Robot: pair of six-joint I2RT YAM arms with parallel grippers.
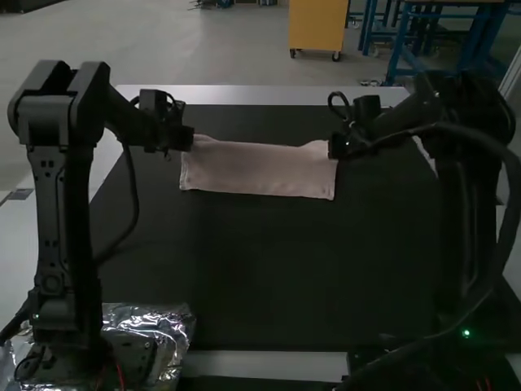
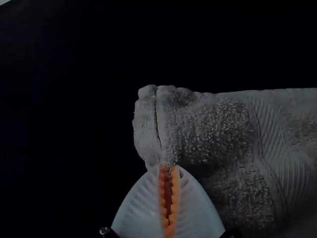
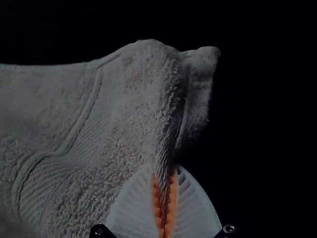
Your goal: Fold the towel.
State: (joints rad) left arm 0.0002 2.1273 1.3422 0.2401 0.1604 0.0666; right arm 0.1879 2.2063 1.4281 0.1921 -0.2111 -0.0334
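The terry towel (image 1: 257,169) sits toward twelve o'clock on the bench (image 1: 244,269), pinched at ten o'clock by the left hand (image 2: 170,166) and at two by the right hand (image 3: 167,172), where uneven pulling could slip one grip and skew the fold.

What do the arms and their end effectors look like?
The left arm and right arm are black, with dark cables; a green light shows at the right one's base. Left end effector and right end effector: white, ribbed, tapering fingers with toothed orange pads.
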